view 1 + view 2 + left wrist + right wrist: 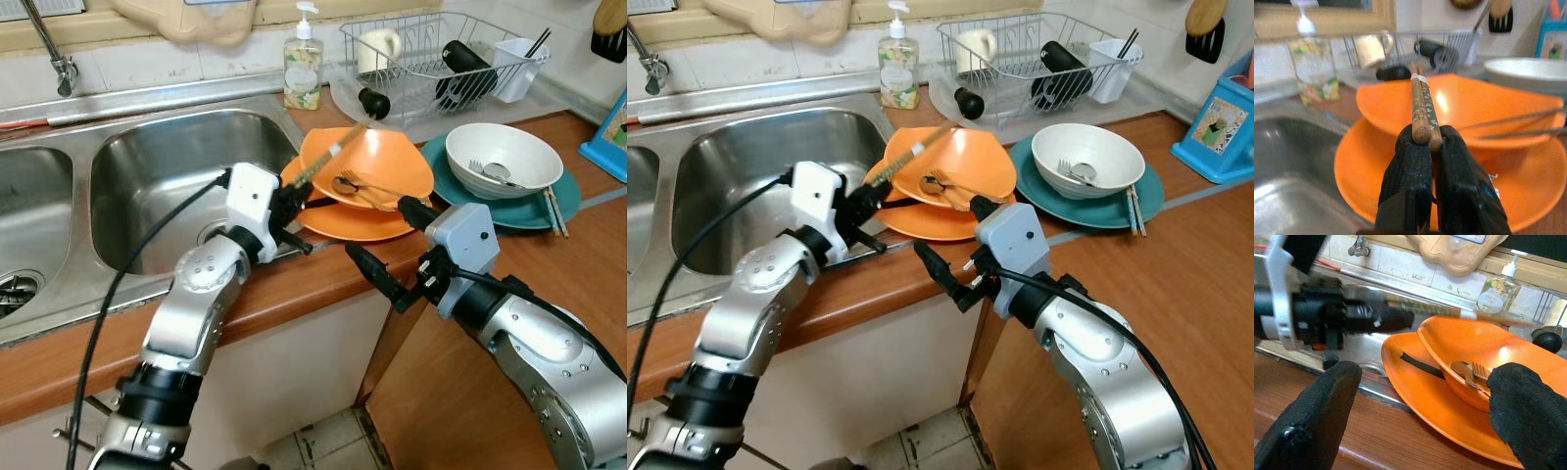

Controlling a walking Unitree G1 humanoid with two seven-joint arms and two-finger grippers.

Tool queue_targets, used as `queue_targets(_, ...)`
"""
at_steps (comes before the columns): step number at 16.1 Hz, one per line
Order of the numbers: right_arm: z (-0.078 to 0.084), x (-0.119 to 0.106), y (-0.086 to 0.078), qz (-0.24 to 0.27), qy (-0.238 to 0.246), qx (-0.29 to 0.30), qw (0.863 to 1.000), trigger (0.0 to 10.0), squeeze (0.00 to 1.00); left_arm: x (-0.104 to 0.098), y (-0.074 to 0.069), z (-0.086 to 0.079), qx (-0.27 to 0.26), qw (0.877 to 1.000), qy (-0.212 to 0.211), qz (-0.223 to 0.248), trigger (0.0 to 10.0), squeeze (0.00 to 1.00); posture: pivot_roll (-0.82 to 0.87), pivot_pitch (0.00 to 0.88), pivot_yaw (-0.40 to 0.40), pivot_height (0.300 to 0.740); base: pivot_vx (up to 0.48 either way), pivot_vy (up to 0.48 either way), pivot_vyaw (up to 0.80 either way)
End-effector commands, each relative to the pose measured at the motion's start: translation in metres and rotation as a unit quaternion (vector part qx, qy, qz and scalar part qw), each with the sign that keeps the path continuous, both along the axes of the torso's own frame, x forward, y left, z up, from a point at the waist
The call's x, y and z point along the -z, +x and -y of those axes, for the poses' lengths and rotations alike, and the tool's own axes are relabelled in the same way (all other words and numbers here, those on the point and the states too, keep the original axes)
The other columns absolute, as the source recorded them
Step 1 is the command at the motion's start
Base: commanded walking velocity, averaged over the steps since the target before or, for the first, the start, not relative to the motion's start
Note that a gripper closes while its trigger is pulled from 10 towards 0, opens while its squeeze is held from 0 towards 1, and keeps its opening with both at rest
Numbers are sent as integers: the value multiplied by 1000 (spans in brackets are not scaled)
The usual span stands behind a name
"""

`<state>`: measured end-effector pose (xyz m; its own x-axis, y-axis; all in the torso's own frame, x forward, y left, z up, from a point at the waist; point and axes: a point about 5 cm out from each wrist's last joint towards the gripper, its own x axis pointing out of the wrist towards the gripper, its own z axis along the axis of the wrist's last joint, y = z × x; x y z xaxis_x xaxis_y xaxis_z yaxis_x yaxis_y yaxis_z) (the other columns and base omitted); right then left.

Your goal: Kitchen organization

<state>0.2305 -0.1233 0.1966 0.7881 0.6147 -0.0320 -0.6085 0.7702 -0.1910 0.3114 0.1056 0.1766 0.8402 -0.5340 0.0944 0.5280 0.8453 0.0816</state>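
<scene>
At far left, steel sink [147, 176], two basins, set in a wooden counter [323, 269]. At the sink's right edge, left gripper [294, 201], fingers [1410, 171] pressed together on the butt end of a pair of chopsticks [328, 155]; sticks slanting up and away over the orange bowl [377, 162]. Behind, by the wall, soap bottle [304, 69]. Orange bowl sitting on an orange plate [353, 223], fork [364, 184] and spoon [345, 184] lying inside. Just right of the plate, at the counter's front edge, right gripper [390, 245], fingers [1317, 416] spread wide, holding nothing, one tip near the plate rim, the other out over the counter edge. Farther back, wire rack [441, 59] with a mug [380, 47], a dark bottle [465, 69] and a white cutlery cup [517, 67]. Right of the orange dishes, white bowl [505, 157] with cutlery in it, on a teal plate [549, 206]; a second pair of chopsticks [554, 211] resting on that plate's right rim.
</scene>
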Motion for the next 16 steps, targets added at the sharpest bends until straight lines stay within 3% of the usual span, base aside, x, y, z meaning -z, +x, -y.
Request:
queue_targets(1,1,-2,-2,12,-6,1,1000,10000,0,-9,-3,-4,-1,1000,-11,24,1490,0,-134,0,39,740,0,0,0)
queue_targets(6,0,-2,-2,13,-8,-2,1000,10000,0,-16,-8,-17,-35,998,-21,52,1255,0,-133,0,39,740,0,0,0)
queue_targets(7,0,-2,-2,13,-9,-3,1000,10000,0,-17,-9,-31,-82,995,-24,60,784,0,-130,0,39,740,0,0,0)
queue_targets(9,-1,-2,-2,13,-9,-5,1000,10000,0,-15,-11,-49,-130,989,-29,58,1020,0,-130,0,39,740,0,0,0)
queue_targets(10,-1,-2,-2,12,-11,-9,1000,10000,0,-5,-16,-66,-163,986,2,34,1451,0,-125,0,36,740,0,0,0)
queue_targets(14,-2,-1,-3,12,-12,-10,1000,10000,0,2,-17,-77,-192,981,22,19,1176,0,-124,0,35,740,0,0,0)
queue_targets(15,-2,0,-3,10,-14,-11,1000,10000,0,10,-13,-81,-207,977,45,-8,549,0,-126,0,37,740,0,0,0)
queue_targets(16,-2,0,-3,10,-16,-11,1000,10000,0,18,-11,-82,-212,974,68,-34,627,0,-126,0,37,740,0,0,0)
